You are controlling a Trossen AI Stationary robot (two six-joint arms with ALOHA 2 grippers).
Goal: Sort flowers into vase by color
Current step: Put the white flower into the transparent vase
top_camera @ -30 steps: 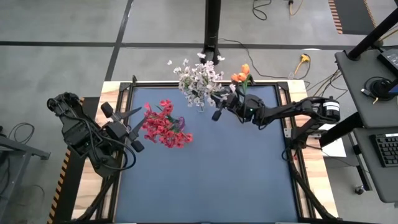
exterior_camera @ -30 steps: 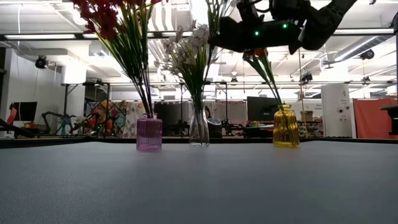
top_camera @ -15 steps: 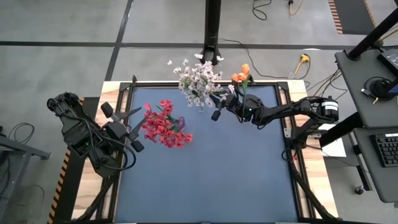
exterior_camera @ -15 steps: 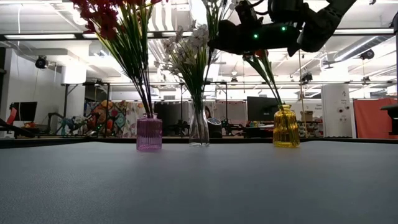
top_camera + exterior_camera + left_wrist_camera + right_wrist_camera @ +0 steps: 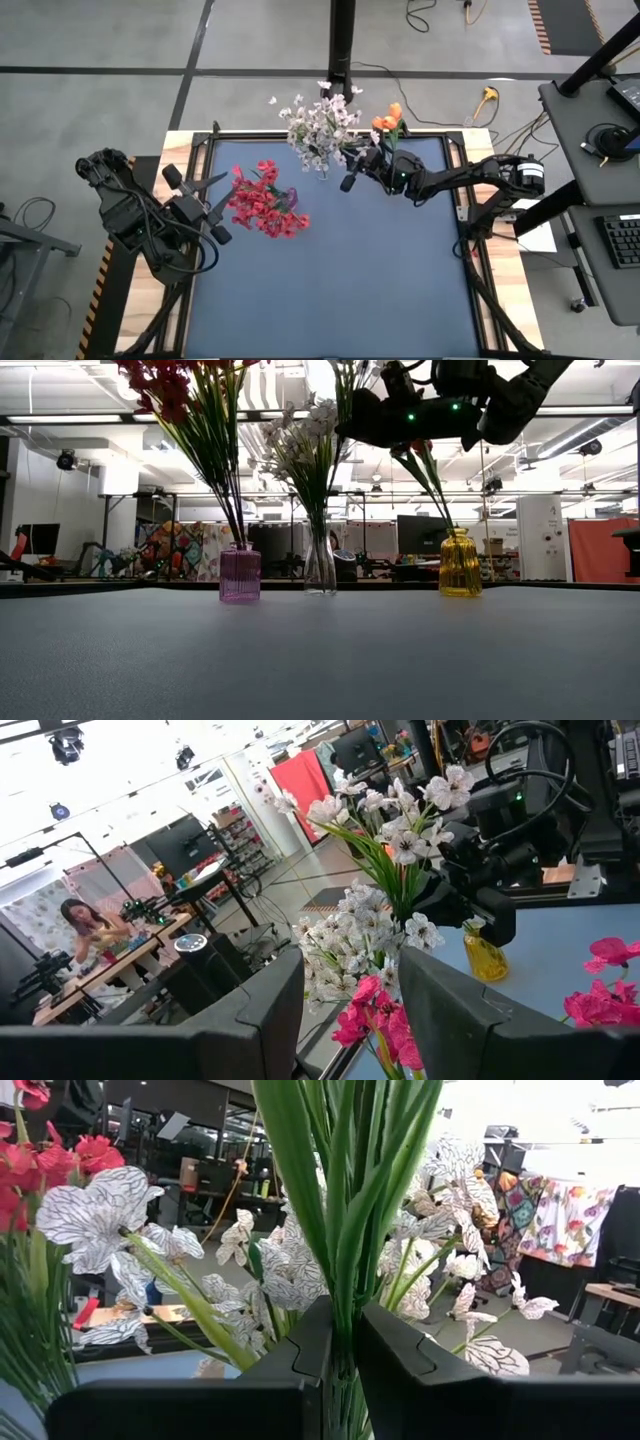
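Right end effector [image 5: 352, 172] hangs high above the far part of the surface [image 5: 340, 290], between the clear vase [image 5: 320, 565] and the yellow vase [image 5: 460, 563], its fingers pinched tight on a bundle of green stems [image 5: 345, 1190]. The right wrist view shows those stems running straight up through the narrow gap between the two fingers, with white-pale pink blossoms [image 5: 100, 1205] spread all around. The grip sits high on the stems, probably so the blossom heads stay free and the cut ends can be steered down into a narrow neck.

Three vases stand in a row along the far edge. The purple vase [image 5: 240, 573] carries the red flowers [image 5: 262, 200], nearest the left edge. The clear vase in the middle carries the white flowers [image 5: 318, 128]. The yellow vase near the far right corner holds the orange tulip-like buds [image 5: 388, 118]. Each colour has its own container, which is what the sort calls for.

The held spray already has its ends in the clear vase; the arm is above that spot.

Left end effector [image 5: 205, 210] waits near the left edge, beside the red flowers, its fingers [image 5: 255, 1010] standing partly apart with nothing between them. It appears parked clear of the other arm's work.
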